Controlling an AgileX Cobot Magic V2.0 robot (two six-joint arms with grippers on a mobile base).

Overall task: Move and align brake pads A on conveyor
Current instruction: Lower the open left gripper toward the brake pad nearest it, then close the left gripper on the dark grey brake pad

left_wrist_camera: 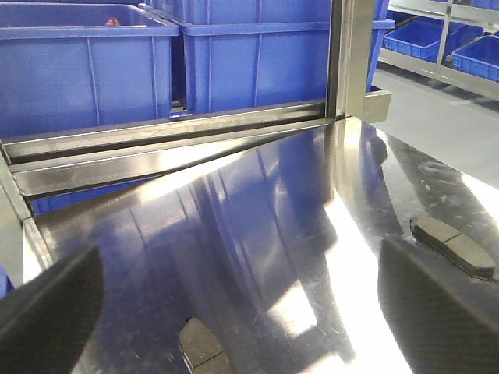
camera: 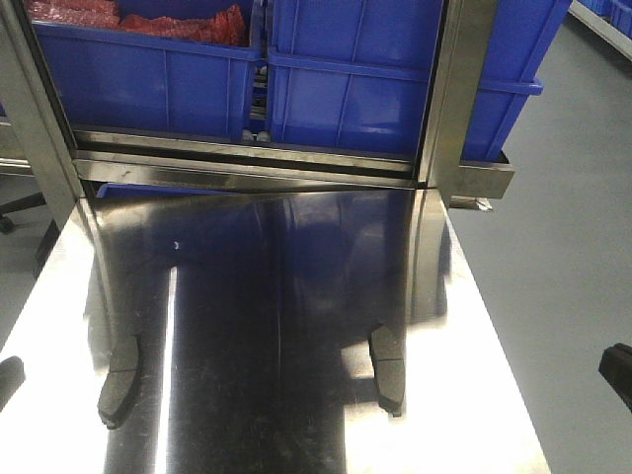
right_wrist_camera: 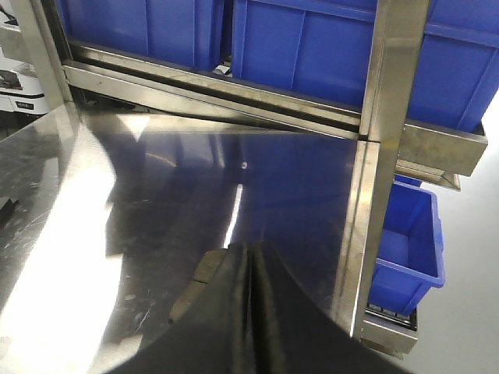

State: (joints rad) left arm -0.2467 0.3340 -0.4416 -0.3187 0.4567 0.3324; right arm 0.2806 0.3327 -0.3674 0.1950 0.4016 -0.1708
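Two brake pads lie flat on the shiny steel table (camera: 296, 296): a left brake pad (camera: 118, 380) and a right brake pad (camera: 387, 367). My left gripper (left_wrist_camera: 238, 265) is open, its fingers (left_wrist_camera: 47, 312) spread wide. One pad (left_wrist_camera: 204, 347) lies on the table between and below them, and the other pad (left_wrist_camera: 456, 245) lies by the right finger. My right gripper (right_wrist_camera: 251, 251) is shut with nothing between its fingers. A pad (right_wrist_camera: 207, 269) shows just left of its tips, partly hidden by them. The conveyor is out of view.
Blue plastic bins (camera: 355, 89) sit on a steel rack (camera: 247, 163) behind the table, one holding red items (camera: 178, 22). A steel upright (camera: 459, 89) stands at the table's back right. Grey floor (camera: 553, 276) lies to the right, with a small blue bin (right_wrist_camera: 409, 249) low beside the table.
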